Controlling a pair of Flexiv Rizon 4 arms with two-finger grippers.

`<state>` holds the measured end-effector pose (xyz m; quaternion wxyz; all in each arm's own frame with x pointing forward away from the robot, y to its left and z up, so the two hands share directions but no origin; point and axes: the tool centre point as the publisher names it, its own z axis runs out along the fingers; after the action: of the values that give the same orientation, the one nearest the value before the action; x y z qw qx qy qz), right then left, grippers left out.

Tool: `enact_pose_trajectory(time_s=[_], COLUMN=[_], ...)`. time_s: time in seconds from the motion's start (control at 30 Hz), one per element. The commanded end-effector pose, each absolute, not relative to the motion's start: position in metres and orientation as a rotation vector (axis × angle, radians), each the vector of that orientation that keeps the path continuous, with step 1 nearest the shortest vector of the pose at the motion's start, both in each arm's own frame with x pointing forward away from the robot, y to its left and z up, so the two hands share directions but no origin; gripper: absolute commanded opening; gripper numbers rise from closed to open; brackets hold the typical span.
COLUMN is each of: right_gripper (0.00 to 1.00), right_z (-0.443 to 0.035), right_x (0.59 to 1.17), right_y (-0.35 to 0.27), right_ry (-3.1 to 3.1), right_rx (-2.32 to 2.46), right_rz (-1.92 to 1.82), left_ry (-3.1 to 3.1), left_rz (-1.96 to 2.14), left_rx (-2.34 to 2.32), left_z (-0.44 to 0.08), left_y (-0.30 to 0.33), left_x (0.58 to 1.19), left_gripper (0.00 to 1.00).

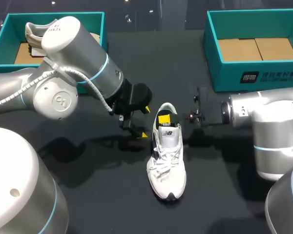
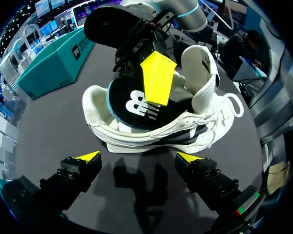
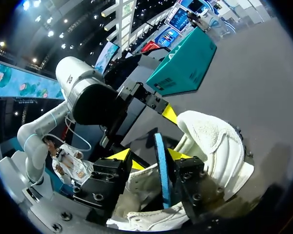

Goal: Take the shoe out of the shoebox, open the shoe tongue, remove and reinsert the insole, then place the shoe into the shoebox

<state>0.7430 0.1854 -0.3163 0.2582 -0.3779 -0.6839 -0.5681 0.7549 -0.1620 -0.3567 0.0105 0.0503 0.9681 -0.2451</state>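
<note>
A white sneaker (image 1: 167,165) lies in the middle of the black table, heel towards the back. Its black insole (image 2: 132,105) with a blue edge stands partly out of the heel opening. My right gripper (image 1: 167,119) is at the heel with the insole (image 3: 161,165) between its fingers. One yellow finger (image 2: 157,78) lies on the insole's face, and the other stands apart from it, so the right gripper (image 3: 149,156) is open. My left gripper (image 1: 142,122) hangs open just left of the shoe. In the left wrist view this gripper (image 2: 138,158) faces the shoe's side (image 2: 151,136) and holds nothing.
A teal shoebox (image 1: 95,22) at the back left holds another shoe (image 1: 36,31). A second teal shoebox (image 1: 263,75) with a bare cardboard bottom stands at the back right. Black tabletop stretches in front of the sneaker's toe.
</note>
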Motion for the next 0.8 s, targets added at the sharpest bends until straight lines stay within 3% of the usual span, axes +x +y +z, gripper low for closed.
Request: enact_pose_trajectory(time_s=[0.03, 0.13, 0.2, 0.23, 0.77, 0.8], right_gripper=[0.46, 0.31, 0.07, 0.0, 0.0, 0.09], right_z=[-0.311, -0.314, -0.317, -0.319, -0.334, -0.33], right_x=[0.753, 0.759, 0.761, 0.761, 0.741, 0.742], right_y=[0.184, 0.183, 0.183, 0.183, 0.184, 0.184], right_ry=[-1.873, -1.867, -1.858, -1.853, -1.81, -1.817], right_rx=[-1.012, -1.01, -1.012, -1.012, -1.069, -1.067], right_rz=[-1.51, -1.498, -1.494, -1.491, -1.46, -1.466], left_ry=[3.022, 3.022, 3.022, 3.022, 3.022, 3.022], left_rz=[-0.763, -0.763, -0.763, -0.763, -0.763, -0.763], left_rx=[0.157, 0.157, 0.157, 0.157, 0.157, 0.157], left_z=[-0.356, -0.356, -0.356, -0.356, -0.356, -0.356], left_y=[-0.162, -0.162, -0.162, -0.162, -0.162, -0.162], left_x=[0.754, 0.754, 0.754, 0.754, 0.754, 0.754], left_gripper=[1.0, 1.0, 1.0, 1.0, 1.0, 1.0])
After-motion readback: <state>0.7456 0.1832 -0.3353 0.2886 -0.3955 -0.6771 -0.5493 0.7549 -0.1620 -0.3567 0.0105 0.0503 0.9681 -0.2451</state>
